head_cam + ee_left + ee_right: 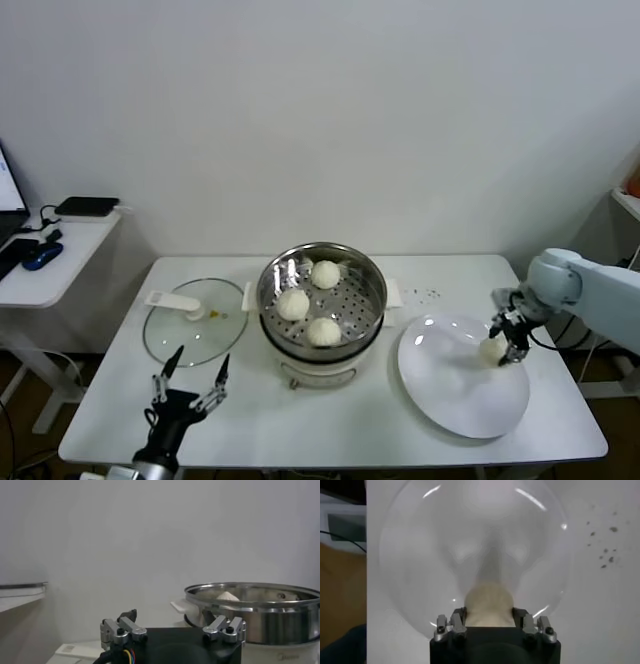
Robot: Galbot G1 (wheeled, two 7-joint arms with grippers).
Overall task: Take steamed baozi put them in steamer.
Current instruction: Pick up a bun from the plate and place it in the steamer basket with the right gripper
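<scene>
Right gripper (505,345) is seen clamped on the fourth steamed baozi (492,349), at the outer edge of the white plate (450,395) on the right of the table (420,275). In the right wrist view the bun (488,603) is held between the two fingers (454,622), with the plate (420,555) beneath it. Whether the bun is already lifted clear of the plate or is resting on it cannot be settled from these views; it appears to be at plate level.

Three baozi are counted in the steamer (372,290), which stands at the table's centre: one at the back (325,274), one on the left (293,304), one at the front (323,331). Free tray floor is noted on the right side of the pot.

Left gripper (190,385) is parked near the table's front edge, jaws spread wide, close to the glass lid (170,330), nothing held.

Progress is judged as three of four placed. What remains: the last bun is to be lifted, carried over the steamer rim and released onto the open patch of tray. No other bun is seen on the plate.
</scene>
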